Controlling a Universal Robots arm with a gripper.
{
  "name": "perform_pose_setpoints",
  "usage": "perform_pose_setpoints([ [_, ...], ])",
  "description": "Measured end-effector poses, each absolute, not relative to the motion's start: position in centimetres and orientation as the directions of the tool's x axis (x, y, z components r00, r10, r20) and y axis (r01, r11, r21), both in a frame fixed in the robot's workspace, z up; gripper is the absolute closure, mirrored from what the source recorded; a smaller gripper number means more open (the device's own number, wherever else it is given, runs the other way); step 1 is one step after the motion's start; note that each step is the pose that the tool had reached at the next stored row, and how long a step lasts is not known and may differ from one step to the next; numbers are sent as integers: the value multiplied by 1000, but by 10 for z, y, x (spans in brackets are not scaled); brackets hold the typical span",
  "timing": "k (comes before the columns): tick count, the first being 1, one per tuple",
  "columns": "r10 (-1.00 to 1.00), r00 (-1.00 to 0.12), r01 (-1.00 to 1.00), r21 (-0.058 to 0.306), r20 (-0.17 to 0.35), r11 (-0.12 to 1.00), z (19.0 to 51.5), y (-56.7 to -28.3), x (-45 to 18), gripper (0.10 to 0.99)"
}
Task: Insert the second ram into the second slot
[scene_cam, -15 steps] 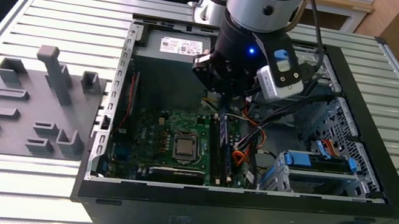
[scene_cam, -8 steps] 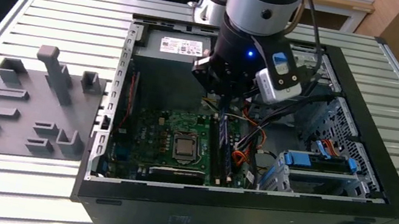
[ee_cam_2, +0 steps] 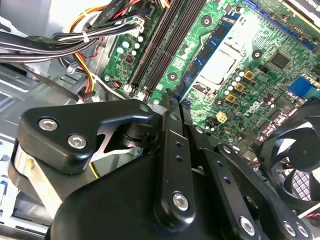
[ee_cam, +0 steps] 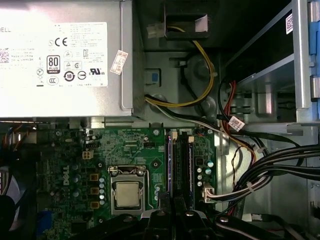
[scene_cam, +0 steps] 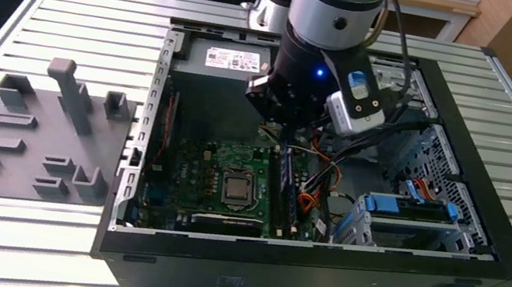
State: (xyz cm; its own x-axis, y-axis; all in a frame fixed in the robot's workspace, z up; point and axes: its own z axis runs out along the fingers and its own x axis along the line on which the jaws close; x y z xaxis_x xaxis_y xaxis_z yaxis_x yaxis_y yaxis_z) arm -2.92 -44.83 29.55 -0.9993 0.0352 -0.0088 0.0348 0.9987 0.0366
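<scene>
the hand (ee_cam_2: 172,102) hangs low inside the open computer case (scene_cam: 493,233) on the counter (scene_cam: 99,13). in the second wrist view its fingers are closed on the near end of a blue stick, so it seems to be carrying rather than pressing. the second ram (ee_cam_2: 209,52), as i judge it, is the blue stick held on edge above the board just beside the cpu socket (ee_cam_2: 220,65). its near end is right at the fingertips. black slots (ee_cam_2: 160,45) run alongside it on the side away from the socket, toward the cable bundle (ee_cam_2: 75,37). the stick is still held above the slots, not yet seated in one. to do this step well, the push should go straight down on the top edge with the stick kept upright. both ends should sink evenly, not 1 before the other, so the end latches can close. a slanted push could flex the board or skid toward the fan (ee_cam_2: 295,165).
</scene>
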Motion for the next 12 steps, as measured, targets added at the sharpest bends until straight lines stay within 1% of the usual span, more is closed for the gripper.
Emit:
perform_pose_setpoints([
  [12,35,-999,35,37,-6,999,283,-449,-29,949],
])
